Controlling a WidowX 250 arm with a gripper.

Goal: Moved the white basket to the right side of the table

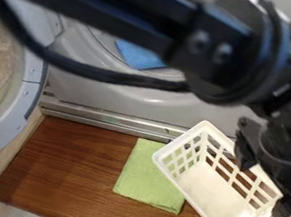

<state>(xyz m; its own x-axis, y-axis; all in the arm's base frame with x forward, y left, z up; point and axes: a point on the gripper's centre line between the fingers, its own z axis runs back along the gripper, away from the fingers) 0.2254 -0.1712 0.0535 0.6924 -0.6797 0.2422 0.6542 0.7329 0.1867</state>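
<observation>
Camera view: basket; cloth in washer.

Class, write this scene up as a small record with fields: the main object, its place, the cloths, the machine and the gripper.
Main object: white basket with latticed sides
Place: right part of the wooden table
Green cloth: on the table, partly hidden by the basket
Blue cloth: in the machine's round opening
Machine: grey, round door open at left
Gripper: black, at the basket's right side
Grip on basket: cannot tell
</observation>
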